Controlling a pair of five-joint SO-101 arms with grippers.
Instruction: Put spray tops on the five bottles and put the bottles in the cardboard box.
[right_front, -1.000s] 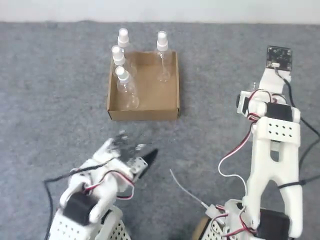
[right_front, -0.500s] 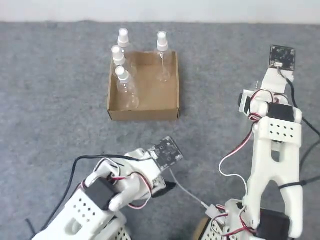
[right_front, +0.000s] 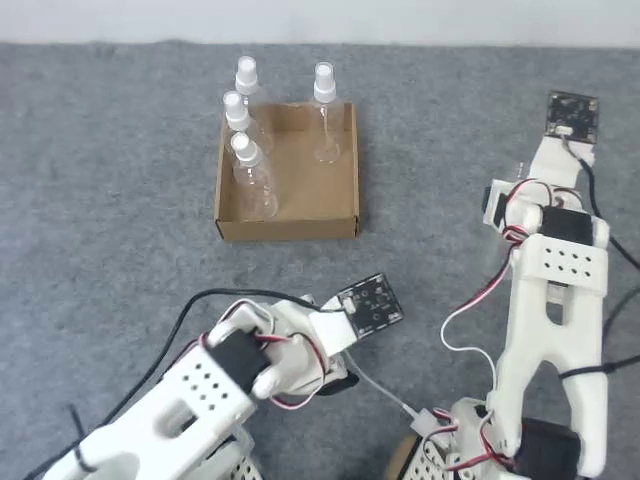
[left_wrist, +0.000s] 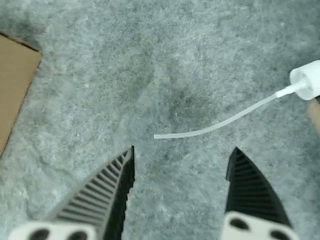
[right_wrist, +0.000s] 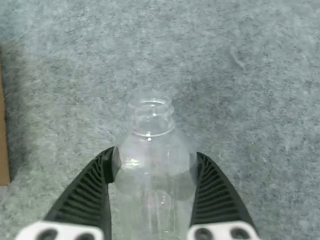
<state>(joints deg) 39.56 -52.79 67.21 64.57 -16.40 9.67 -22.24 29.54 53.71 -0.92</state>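
Cardboard box (right_front: 288, 228) on the grey carpeted worktop (right_front: 110, 250) holds four capped bottles (right_front: 252, 180), all standing upright. The right gripper (right_wrist: 156, 157) clamps the fifth bottle (right_wrist: 151, 120), upright with its neck uncapped, well to the right of the box. The left gripper (left_wrist: 181, 162) hangs open over the worktop. A loose spray top (left_wrist: 306, 82) lies there, its dip tube (left_wrist: 215, 127) ending just ahead of the spread jaws.

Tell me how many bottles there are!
5. Four with spray tops stand in the cardboard box: three left, one right. The fifth bottle, topless, sits in the right gripper.
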